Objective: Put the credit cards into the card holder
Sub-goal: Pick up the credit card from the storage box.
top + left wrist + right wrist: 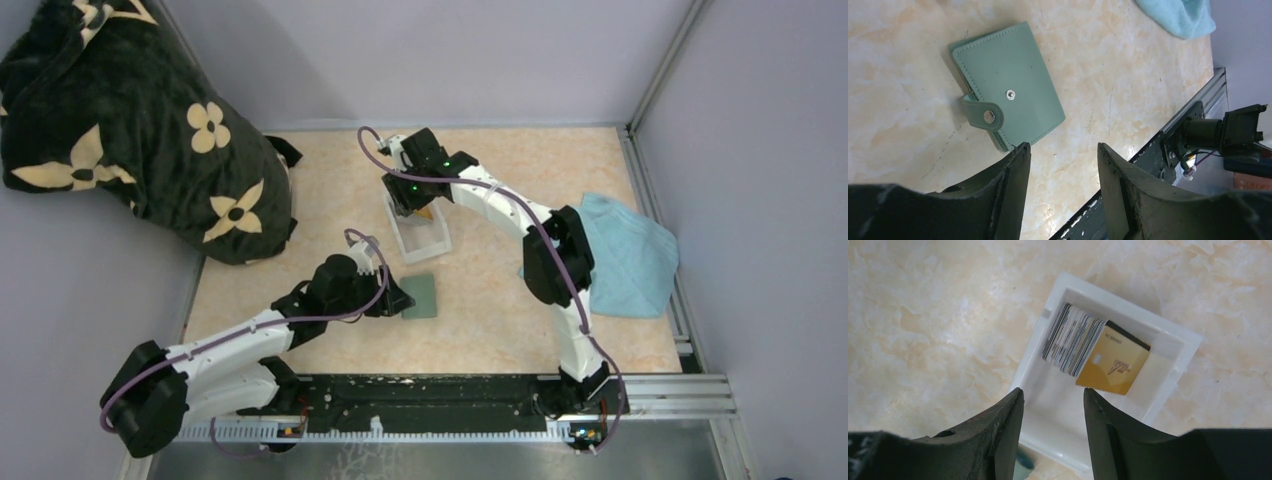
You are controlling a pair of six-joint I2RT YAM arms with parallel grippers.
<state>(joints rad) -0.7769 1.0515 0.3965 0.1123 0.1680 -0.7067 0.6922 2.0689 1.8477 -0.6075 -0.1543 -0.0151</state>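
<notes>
Right wrist view: white tray [1133, 307] at centre. Left wrist view: card holder [1008, 85] folded, upper left, above your left gripper [1063, 147], fingers spread. Credit cards [1095, 352]: in tray, row running upper left to lower right, just above your right gripper [1053, 395], fingers likewise spread.

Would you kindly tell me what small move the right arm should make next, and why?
Probably lower the right end effector into the white tray toward the credit cards: it hangs open and empty above the stack, none yet gripped.
</notes>
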